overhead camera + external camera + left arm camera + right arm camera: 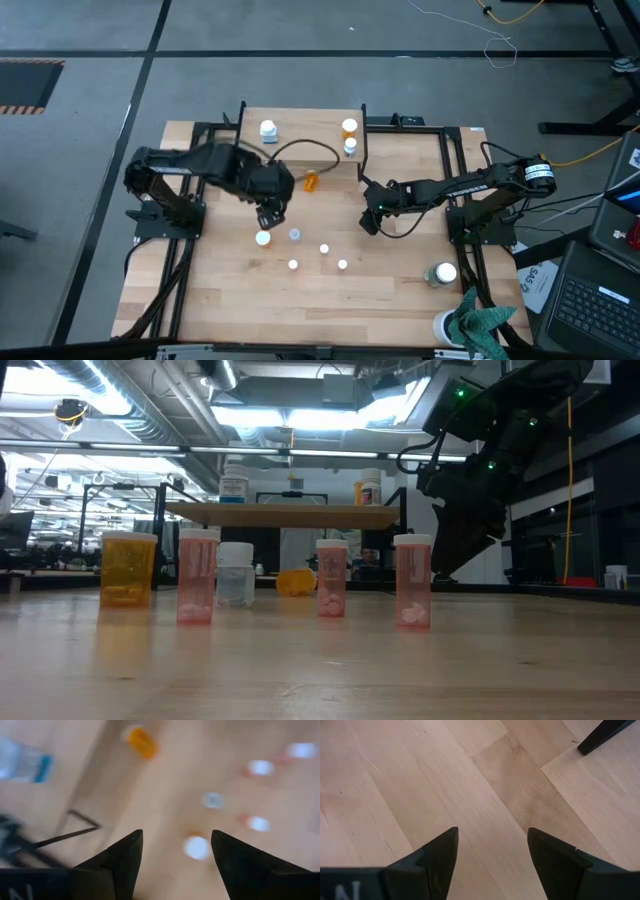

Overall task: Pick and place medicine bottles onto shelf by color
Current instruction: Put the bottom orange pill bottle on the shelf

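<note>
Several white-capped medicine bottles stand on their bases on the table: one with a wide cap (263,238), a clear one (295,235) and three slim ones (324,249). One orange bottle (311,181) lies on its side near the shelf (300,120). On the shelf stand a white bottle with a blue label (268,130), an orange one (349,127) and a white one (350,147). My left gripper (270,215) hangs open well above the wide-capped bottle (196,847), touching nothing. My right gripper (368,222) stands open over bare wood (492,795).
A dark green bottle (441,273) stands near the table's right front. A white cup with teal cloth (470,325) sits at the front right corner. The shelf's thin black legs (75,825) stand on the far part of the table. Bare wood lies at the front left.
</note>
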You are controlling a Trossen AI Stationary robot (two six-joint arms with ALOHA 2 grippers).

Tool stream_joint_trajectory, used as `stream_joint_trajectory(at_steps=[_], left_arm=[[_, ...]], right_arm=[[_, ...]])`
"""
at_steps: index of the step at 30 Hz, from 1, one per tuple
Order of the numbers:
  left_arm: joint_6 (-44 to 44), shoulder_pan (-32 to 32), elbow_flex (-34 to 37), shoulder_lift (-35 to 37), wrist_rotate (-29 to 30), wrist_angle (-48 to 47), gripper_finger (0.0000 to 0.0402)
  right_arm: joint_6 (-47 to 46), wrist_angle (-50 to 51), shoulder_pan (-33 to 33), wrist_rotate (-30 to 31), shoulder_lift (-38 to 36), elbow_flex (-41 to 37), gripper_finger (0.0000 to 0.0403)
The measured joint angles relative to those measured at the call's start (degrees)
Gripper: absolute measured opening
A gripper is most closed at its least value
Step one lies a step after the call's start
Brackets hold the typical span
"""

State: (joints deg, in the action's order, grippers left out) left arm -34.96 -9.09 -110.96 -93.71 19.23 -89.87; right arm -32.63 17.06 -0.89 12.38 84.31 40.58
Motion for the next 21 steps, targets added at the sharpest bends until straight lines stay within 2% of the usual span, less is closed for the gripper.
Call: stream_joint_trajectory(at_steps=[1, 3, 7, 9, 21], left_arm=[[-1.66, -0.64, 1.86, 0.00, 1.69, 0.00, 0.0231], [-4.39, -1.43, 5.59, 0.00, 1.08, 0.05, 0.0231], [-6.79, -2.14, 12.77, 0.00, -5.29, 3.51, 0.0231], [-6.75, -2.20, 15.58, -0.04, -7.79, 5.46, 0.0231], [-4.27, -3.80, 30.25, -0.04, -10.78, 13.18, 0.0231]], right_arm=[[0.00, 0.00, 0.00, 0.00, 0.00, 0.00, 0.0241], [-0.07, 0.00, 0.00, 0.00, 0.00, 0.00, 0.0241], [-0.06, -0.04, -0.01, 0.00, 0.00, 0.00, 0.0241], [-0.06, -0.13, 0.00, 0.00, 0.00, 0.00, 0.0241], [-0.12, -0.14, -0.01, 0.00, 0.01, 0.00, 0.0241]])
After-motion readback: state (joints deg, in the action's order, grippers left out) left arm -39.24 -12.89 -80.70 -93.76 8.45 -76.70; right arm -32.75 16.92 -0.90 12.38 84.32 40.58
